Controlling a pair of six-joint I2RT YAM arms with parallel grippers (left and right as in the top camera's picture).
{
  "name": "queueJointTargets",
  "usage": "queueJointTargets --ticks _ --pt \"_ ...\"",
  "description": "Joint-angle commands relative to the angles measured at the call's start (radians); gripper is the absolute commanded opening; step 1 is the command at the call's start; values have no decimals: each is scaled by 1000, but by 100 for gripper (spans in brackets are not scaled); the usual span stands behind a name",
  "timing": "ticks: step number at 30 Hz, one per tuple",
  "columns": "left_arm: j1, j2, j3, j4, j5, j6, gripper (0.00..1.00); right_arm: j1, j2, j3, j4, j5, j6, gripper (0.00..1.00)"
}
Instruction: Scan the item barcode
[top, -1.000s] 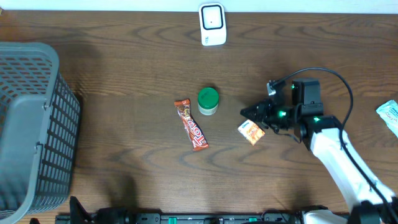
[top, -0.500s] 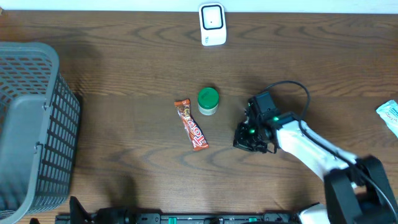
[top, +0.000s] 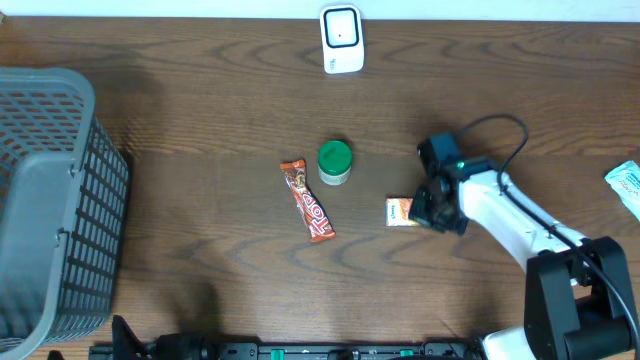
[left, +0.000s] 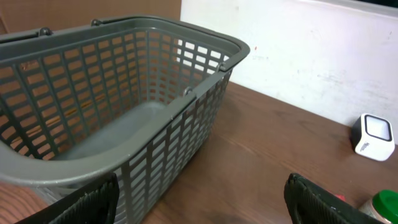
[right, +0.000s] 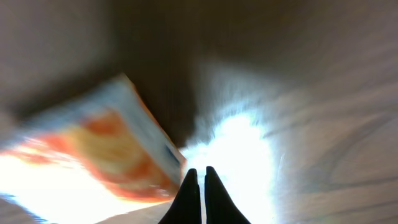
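The orange packet (top: 400, 211) lies flat on the table, right of centre, and its print is too blurred to read. It looks nearly square, with no clear long axis. Just to its right is the right gripper (top: 422, 211), fingers pressed together on nothing. The scanner (top: 341, 40) stands well apart at the far edge. The left gripper (left: 200, 190), spread, hangs by the basket (left: 124, 93), much farther off.

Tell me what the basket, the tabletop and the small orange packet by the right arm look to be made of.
Basket: grey moulded plastic, matte, judging by its even colour and regular grid of slots.
Tabletop: dark brown wood or a wood-look laminate. Grain lines show, with a slight sheen.
Orange packet: probably printed card or film. It is too small in the overhead view and too blurred in the right wrist view to settle.
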Motion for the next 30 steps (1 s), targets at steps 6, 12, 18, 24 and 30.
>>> queueJointTargets --ticks 6,12,18,24,30 --pt "-4 -1 -1 4 13 -2 85 -3 -1 269 -299 -96 -123 96" --pt "-4 -1 -1 5 13 -2 85 22 2 269 -283 -108 -298 99" --pt "-4 -1 -1 4 13 -2 86 47 40 257 -185 -108 -301 99" --pt "-4 -1 -1 4 13 -2 85 82 141 257 -143 -37 -317 99" --pt "-4 -1 -1 4 13 -2 85 97 232 257 -134 6 -331 99"
